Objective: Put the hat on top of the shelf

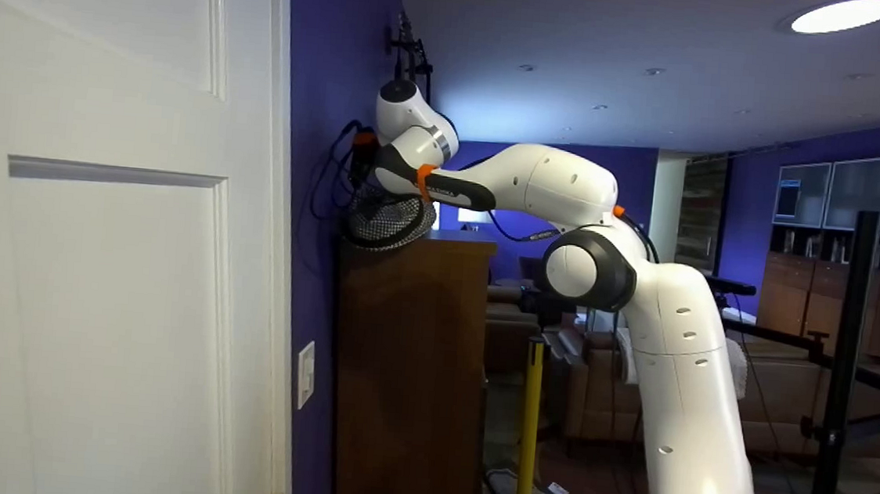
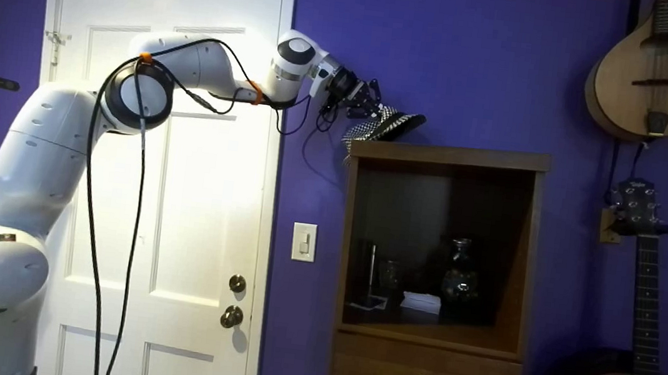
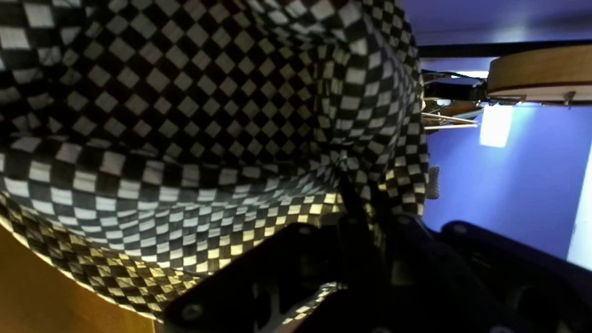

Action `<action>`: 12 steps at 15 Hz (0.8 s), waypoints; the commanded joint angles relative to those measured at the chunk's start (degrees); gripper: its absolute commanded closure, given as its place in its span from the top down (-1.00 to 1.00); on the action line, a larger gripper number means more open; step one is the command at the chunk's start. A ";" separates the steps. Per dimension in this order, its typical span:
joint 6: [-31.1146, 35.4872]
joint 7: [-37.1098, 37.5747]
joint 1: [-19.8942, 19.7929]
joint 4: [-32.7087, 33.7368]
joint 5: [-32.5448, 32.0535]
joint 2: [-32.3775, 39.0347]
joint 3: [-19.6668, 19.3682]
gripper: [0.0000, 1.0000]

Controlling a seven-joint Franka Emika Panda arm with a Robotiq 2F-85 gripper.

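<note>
The shelf [image 2: 451, 155], in an exterior view, seems to call for a lift towards twelve o'clock to clear its ten-o'clock corner, a carry towards three, then letting go only once its top bears the weight. At that corner the checked hat [image 2: 378, 126] overhangs the side, contact unclear, its long axis running eight to two o'clock, dark edge pointing at two. The hand [image 3: 363, 189] pinches a fold of its weave.
</note>
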 commanded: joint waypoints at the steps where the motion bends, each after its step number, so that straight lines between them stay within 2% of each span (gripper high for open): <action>1: 0.63 9.23 -0.16 5.69 -1.02 3.39 -1.49 -0.97; 4: -0.17 16.38 -0.02 8.58 -1.89 5.24 -2.98 -0.97; 5: -1.20 15.66 0.75 14.16 0.38 8.25 -6.11 -0.97; 7: -0.96 12.18 2.69 19.07 4.54 10.87 -13.86 -0.97; 8: -1.38 14.37 1.64 21.39 3.47 12.68 -13.27 -0.97; 9: -1.81 12.92 1.96 24.00 5.57 14.19 -16.14 -0.97; 10: -1.84 13.39 1.75 23.32 5.01 14.11 -15.92 -0.97; 11: -1.89 13.59 2.04 22.67 4.58 14.02 -16.20 -0.63; 12: -2.21 13.50 2.23 22.86 4.43 14.59 -16.67 -0.94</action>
